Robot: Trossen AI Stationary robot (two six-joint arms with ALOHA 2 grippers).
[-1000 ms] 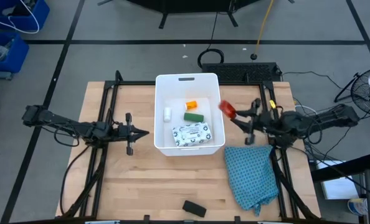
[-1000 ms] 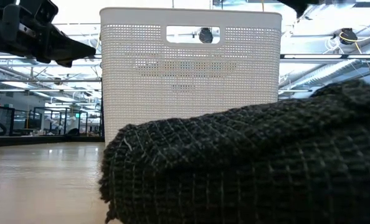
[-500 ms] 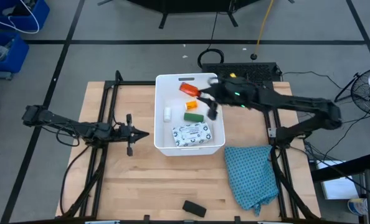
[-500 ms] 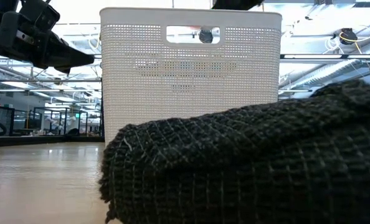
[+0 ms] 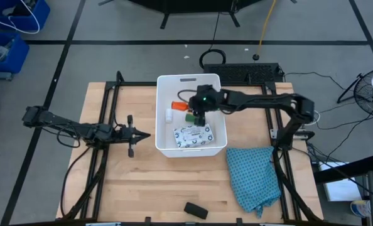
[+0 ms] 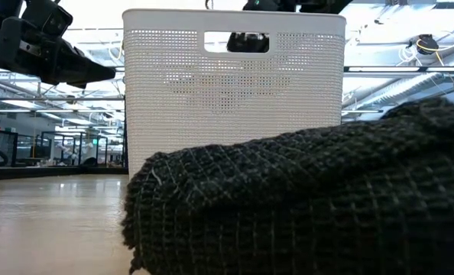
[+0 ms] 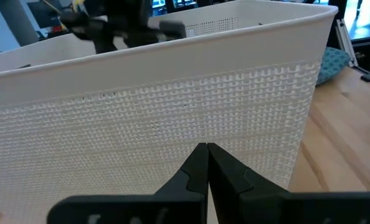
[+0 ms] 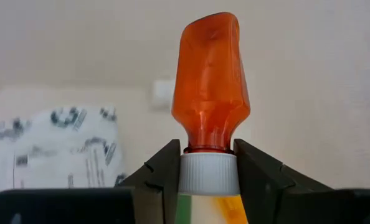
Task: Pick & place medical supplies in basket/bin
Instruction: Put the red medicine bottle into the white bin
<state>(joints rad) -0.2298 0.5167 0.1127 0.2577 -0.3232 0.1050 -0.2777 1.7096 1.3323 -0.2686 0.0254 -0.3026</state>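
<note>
The right gripper (image 5: 193, 110) is inside the white bin (image 5: 189, 80), above its floor. Its fingers (image 8: 161, 171) pinch the red tube (image 8: 211, 81) at the white cap (image 8: 208, 173), and the red body points forward, away from the wrist. Just under the gripper lies a green oblong (image 5: 194, 117), and a small white cylinder (image 5: 169, 115) lies ahead of the tube tip. The white packet (image 5: 192, 134) lies flat on the bin floor, beside the gripper. The left gripper (image 5: 134, 134) waits outside the bin, near its wall, with fingers pressed together. A black oblong (image 5: 195, 209) lies on the table (image 5: 142, 182), well apart from both grippers, and a teal cloth (image 5: 254, 177) lies by the bin corner.
</note>
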